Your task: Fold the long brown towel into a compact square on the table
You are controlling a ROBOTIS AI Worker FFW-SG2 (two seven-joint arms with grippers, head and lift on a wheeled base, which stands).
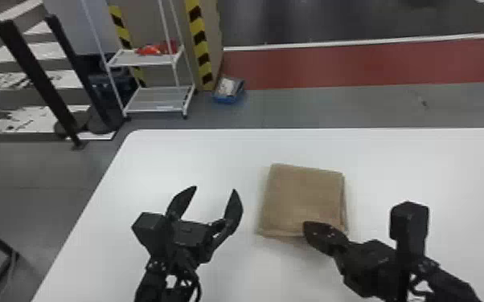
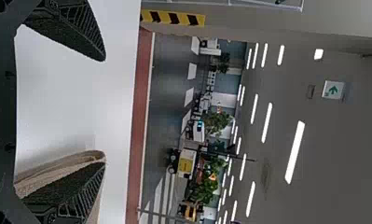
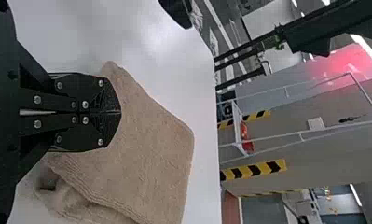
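Observation:
The brown towel (image 1: pixel 302 194) lies folded in a roughly square stack on the white table, its layers showing along the near and right edges. My left gripper (image 1: pixel 214 189) stands open to the left of it, with nothing between its fingers. At the towel's near edge is my right gripper (image 1: pixel 308 229), shut. In the left wrist view, part of the towel (image 2: pixel 53 169) lies beyond one finger of my open left gripper (image 2: pixel 104 111). The right wrist view has my right gripper (image 3: pixel 120 112) with fingertips together over the towel (image 3: pixel 148 140); whether any cloth is pinched, I cannot tell.
The white table (image 1: pixel 197 152) extends around the towel, with its left edge beyond my left arm. Past the table's far edge, a white shelf rack (image 1: pixel 148 60) and a blue bin (image 1: pixel 229 90) stand on the floor.

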